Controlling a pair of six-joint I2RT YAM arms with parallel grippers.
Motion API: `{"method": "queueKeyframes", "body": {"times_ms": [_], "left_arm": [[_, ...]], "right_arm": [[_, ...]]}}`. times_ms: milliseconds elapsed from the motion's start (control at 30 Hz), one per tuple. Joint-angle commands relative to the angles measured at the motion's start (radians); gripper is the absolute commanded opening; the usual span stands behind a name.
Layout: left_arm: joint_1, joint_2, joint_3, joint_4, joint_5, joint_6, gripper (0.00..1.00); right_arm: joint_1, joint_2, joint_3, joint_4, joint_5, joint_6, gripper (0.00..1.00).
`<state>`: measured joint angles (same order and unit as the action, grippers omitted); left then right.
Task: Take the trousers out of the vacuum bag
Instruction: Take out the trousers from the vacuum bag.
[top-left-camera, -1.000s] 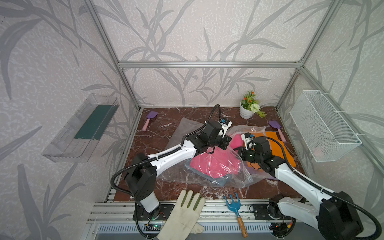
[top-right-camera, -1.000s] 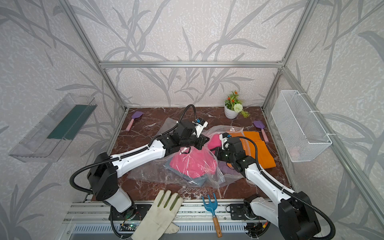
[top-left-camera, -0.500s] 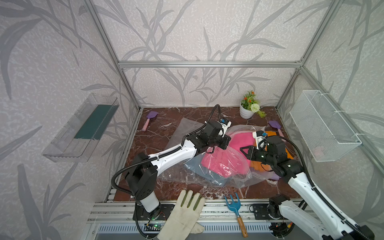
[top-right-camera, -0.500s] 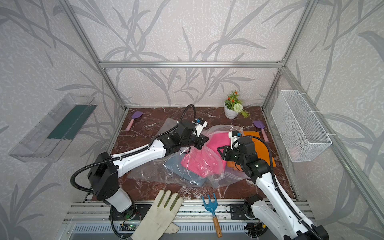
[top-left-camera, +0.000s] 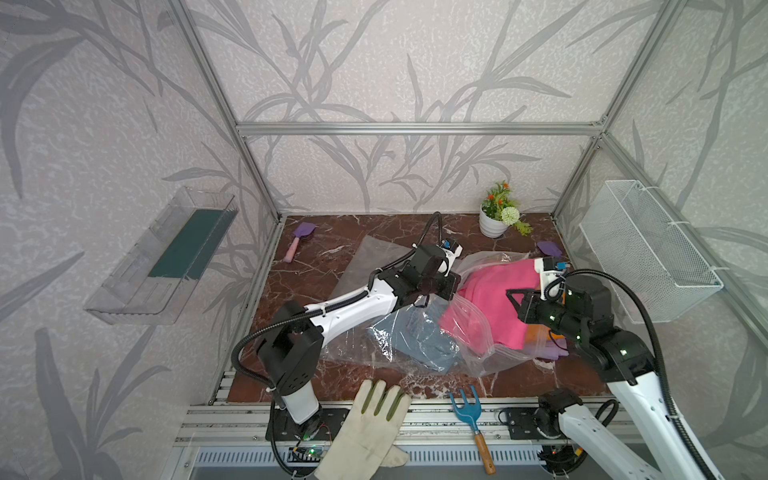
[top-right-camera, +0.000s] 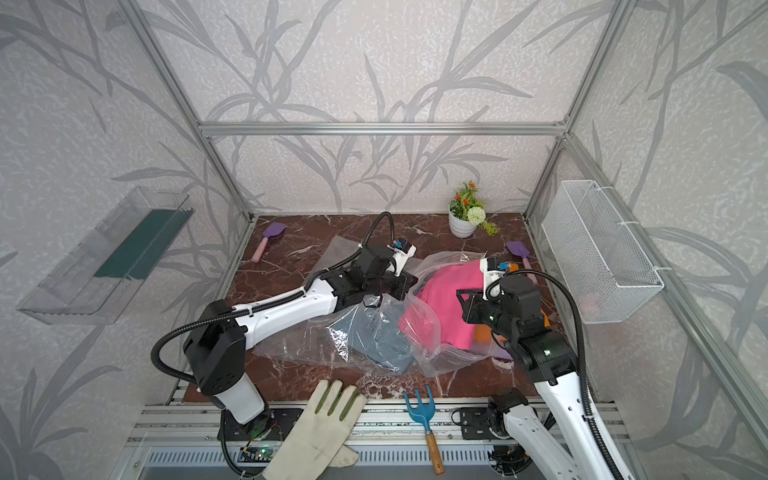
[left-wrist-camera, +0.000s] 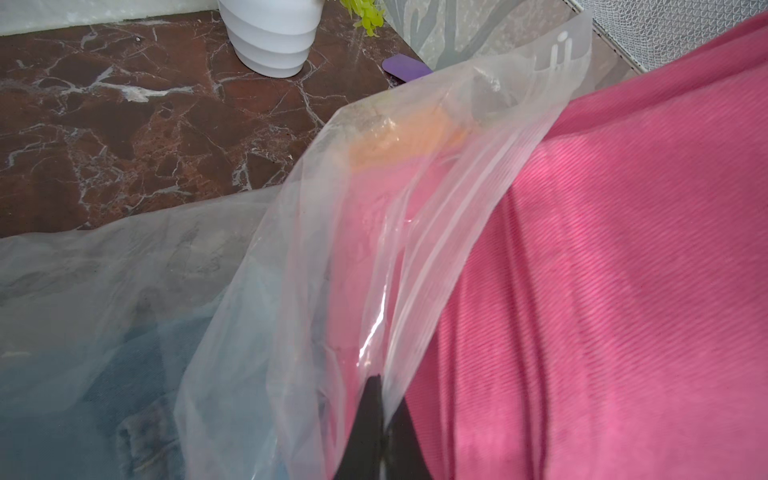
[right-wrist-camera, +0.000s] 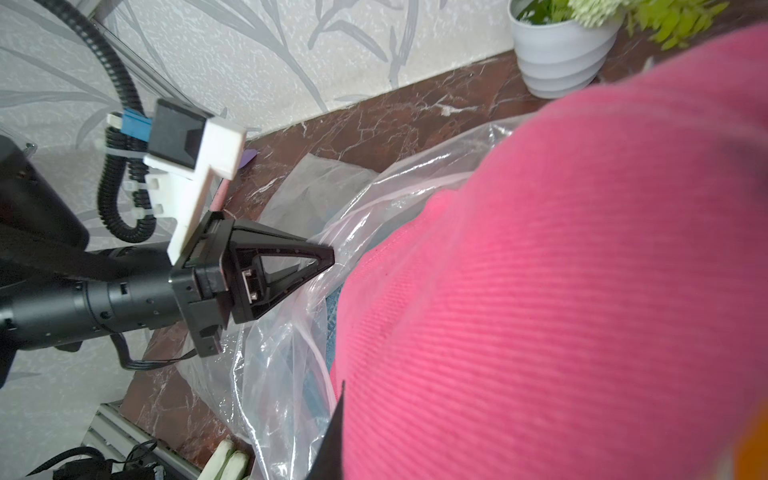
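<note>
The left claw (left-wrist-camera: 380, 384) pinches the rim of the vacuum bag (top-left-camera: 374, 347); the right claw (top-left-camera: 514, 297) clamps the pink trousers (top-left-camera: 492, 297), half out; the denim trousers (top-left-camera: 419, 338) lie inside.

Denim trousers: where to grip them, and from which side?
I'd grip the denim trousers at the folded edge nearest the bag mouth, coming in low from the robot's right: film covers them from above, and the pink trousers overlap that end.

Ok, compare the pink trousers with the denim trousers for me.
The pink trousers are bunched and raised, partly out of the mouth of the vacuum bag; the denim trousers lie low inside it. The pink pair shows mostly bare cloth; the denim pair shows only through plastic. Both are soft cloth touching the bag.
</note>
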<state>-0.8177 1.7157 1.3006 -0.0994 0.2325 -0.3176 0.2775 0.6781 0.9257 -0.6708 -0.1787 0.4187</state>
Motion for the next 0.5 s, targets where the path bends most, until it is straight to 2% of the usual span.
{"method": "queueKeyframes", "body": {"times_ms": [0, 467], "left_arm": [[0.008, 0.028, 0.013, -0.002, -0.016, -0.012, 0.0], [0.017, 0.172, 0.042, 0.046, 0.028, -0.059, 0.0]], "right_arm": [[-0.01, -0.057, 0.11, 0.096, 0.103, -0.064, 0.0], [-0.011, -0.18, 0.302, -0.02, 0.326, -0.162, 0.0]]}}
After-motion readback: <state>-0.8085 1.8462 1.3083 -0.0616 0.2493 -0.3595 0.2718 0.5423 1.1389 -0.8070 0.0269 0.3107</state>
